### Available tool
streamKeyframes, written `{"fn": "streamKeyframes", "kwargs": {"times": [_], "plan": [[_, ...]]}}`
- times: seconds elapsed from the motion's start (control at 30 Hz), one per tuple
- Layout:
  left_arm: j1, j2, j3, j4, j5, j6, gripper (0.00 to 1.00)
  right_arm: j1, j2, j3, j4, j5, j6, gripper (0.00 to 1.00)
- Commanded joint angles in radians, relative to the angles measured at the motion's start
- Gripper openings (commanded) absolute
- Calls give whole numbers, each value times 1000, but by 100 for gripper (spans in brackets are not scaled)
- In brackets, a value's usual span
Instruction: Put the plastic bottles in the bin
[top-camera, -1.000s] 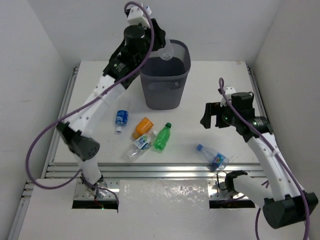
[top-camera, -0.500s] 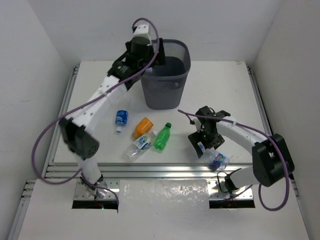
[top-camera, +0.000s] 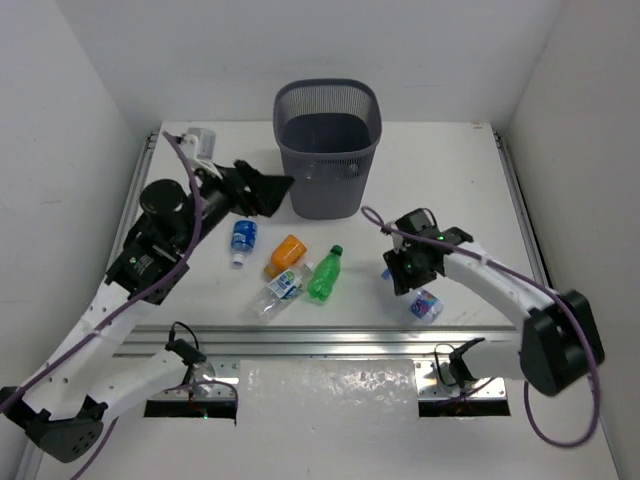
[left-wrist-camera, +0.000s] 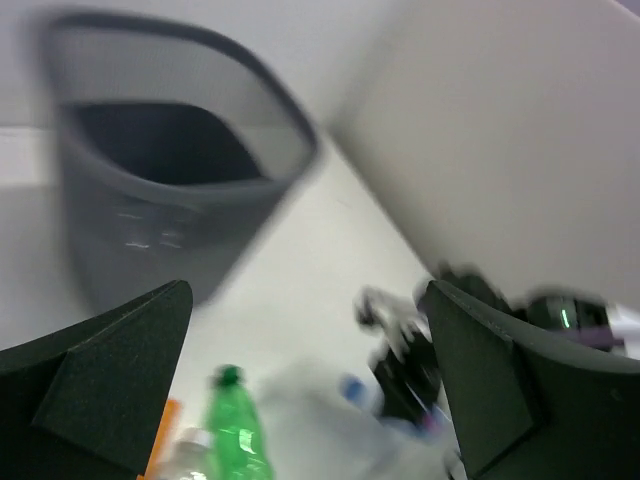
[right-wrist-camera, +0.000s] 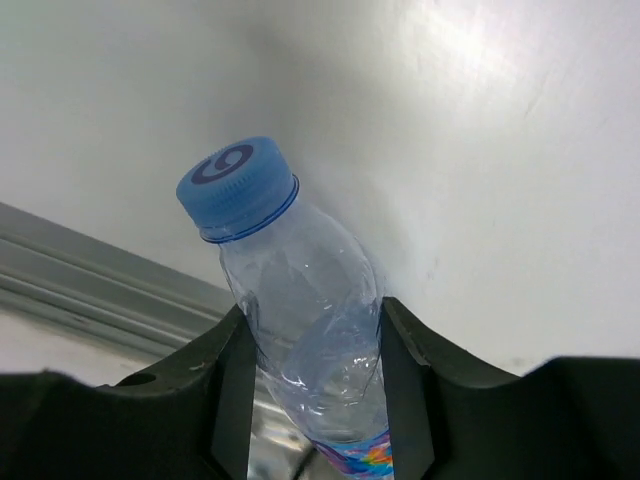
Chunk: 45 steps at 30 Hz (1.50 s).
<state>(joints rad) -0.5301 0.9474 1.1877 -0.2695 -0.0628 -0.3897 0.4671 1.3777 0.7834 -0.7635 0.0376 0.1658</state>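
Note:
The bin (top-camera: 328, 150) stands at the back centre of the table, blurred in the left wrist view (left-wrist-camera: 170, 190). My left gripper (top-camera: 268, 190) hangs open and empty just left of it, jaws wide (left-wrist-camera: 310, 390). Several plastic bottles lie in front: a blue-labelled one (top-camera: 242, 238), an orange one (top-camera: 287, 253), a clear one (top-camera: 275, 292) and a green one (top-camera: 325, 275) (left-wrist-camera: 235, 430). My right gripper (top-camera: 408, 278) (right-wrist-camera: 315, 330) is shut on a clear bottle with a blue cap (right-wrist-camera: 315, 345), its colourful label (top-camera: 427, 306) showing beside the fingers.
An aluminium rail (top-camera: 330, 340) runs along the table's near edge, close under the held bottle. White walls enclose the table on the left, back and right. The right arm (left-wrist-camera: 420, 360) shows blurred in the left wrist view.
My left arm has swung back from the bin's rim to the left and lower, its gripper now open. My right gripper dropped to the blue-capped bottle and shut on it.

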Motion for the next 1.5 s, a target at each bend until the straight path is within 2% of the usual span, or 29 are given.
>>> {"fn": "streamKeyframes", "kwargs": {"times": [0.0,0.07,0.1,0.13,0.23,0.4,0.47,0.57,0.63,0.7,0.77,0.83,0.87,1.03,1.07,1.13,1.2,1.33,1.37,1.4,1.43,1.47], "plan": [[-14,2,-175,261,501,-96,100,-4,-198,76,196,-134,55,20],[-65,11,-284,376,625,-129,100,-21,-322,79,334,-275,119,20],[-95,36,-302,419,630,-126,100,-28,-353,86,424,-395,147,20],[-166,50,-318,427,627,-109,100,-31,-392,99,464,-447,205,20],[-273,82,-333,479,618,-45,100,-35,-423,137,607,-602,328,18],[-307,94,-356,640,641,-21,100,-36,-431,152,913,-891,536,20],[-309,105,-352,676,652,-15,100,-35,-424,142,1048,-941,647,20],[-311,126,-326,687,653,-9,100,-35,-410,139,1159,-1010,768,21],[-311,140,-318,693,641,-5,93,-35,-393,137,1259,-1056,843,22],[-311,142,-310,685,589,11,81,-35,-388,132,1318,-1073,879,23],[-311,139,-292,652,510,28,82,-35,-390,134,1317,-1088,891,23],[-311,129,-271,629,483,41,98,-35,-408,139,1238,-1073,829,22],[-311,123,-267,616,468,51,100,-35,-411,145,1206,-1058,805,22],[-311,91,-232,514,404,89,100,-35,-446,177,994,-966,654,20],[-311,85,-229,480,393,101,100,-35,-447,177,986,-976,649,20],[-311,57,-256,516,411,107,100,-35,-437,153,1053,-1011,705,21],[-311,45,-278,558,464,103,95,-35,-430,129,1193,-1045,802,22],[-311,97,-246,581,589,80,85,-35,-410,134,1297,-1073,868,22],[-311,122,-238,579,601,80,72,-36,-410,145,1305,-1075,874,22],[-311,131,-231,579,613,78,63,-35,-411,149,1305,-1081,876,23],[-311,140,-229,582,612,74,49,-35,-411,157,1303,-1081,876,24],[-311,151,-227,589,607,68,45,-35,-413,158,1303,-1082,880,25]]}}
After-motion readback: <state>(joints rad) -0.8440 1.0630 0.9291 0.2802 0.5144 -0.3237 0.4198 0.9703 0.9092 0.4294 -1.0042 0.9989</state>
